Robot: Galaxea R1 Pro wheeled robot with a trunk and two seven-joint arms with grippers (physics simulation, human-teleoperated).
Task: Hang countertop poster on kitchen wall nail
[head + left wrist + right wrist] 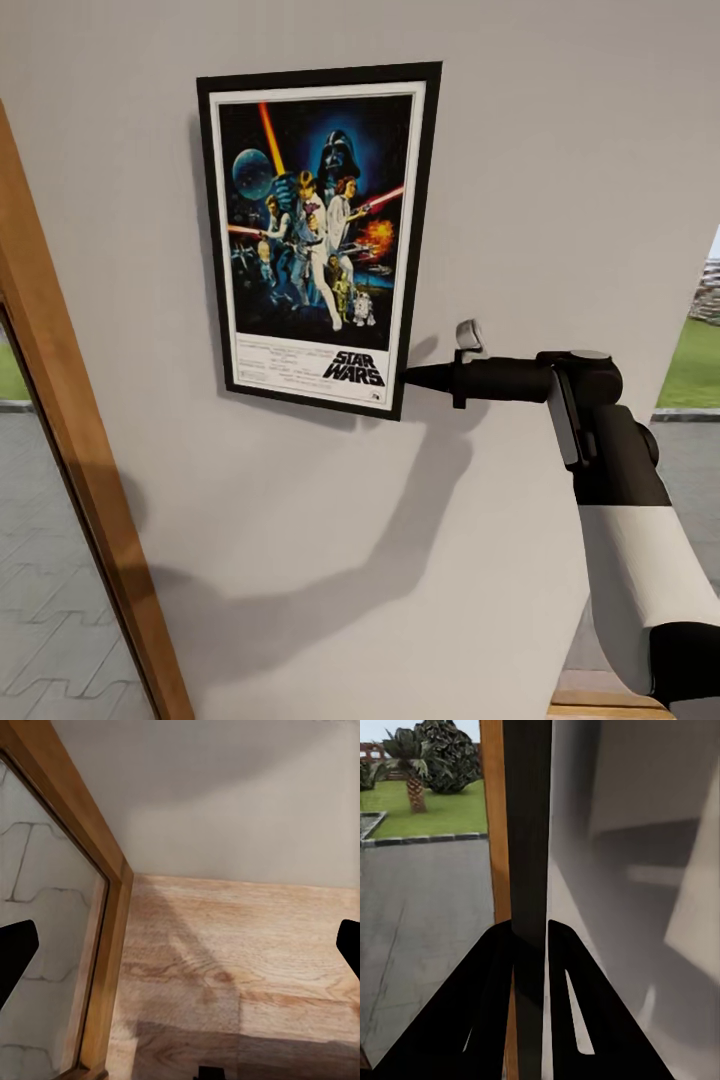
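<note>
The right tool (412, 378) is pinching the poster (318, 235) by its lower-right corner, mid-frame, holding it just off the wall (540, 180), presumably to catch a nail.

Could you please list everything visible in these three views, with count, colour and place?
Poster: one, black frame, white border, dark blue artwork; just off the wall, slightly tilted, lower right edge pinched by the right gripper.
Wall: one, light grey; behind the poster, carrying the arm's shadow.
Wooden frame: one, brown; left of the wall, bordering glass with grey paving beyond.
Wooden floor: one, light brown planks; at the foot of the wall in the left wrist view.
Lawn and trees: green; outside, in the right wrist view.
Right gripper: one, black; fingers closed on the poster's edge, on a black and white arm.
Left gripper: one, black; fingertips wide apart, above the floor, holding nothing.
</note>
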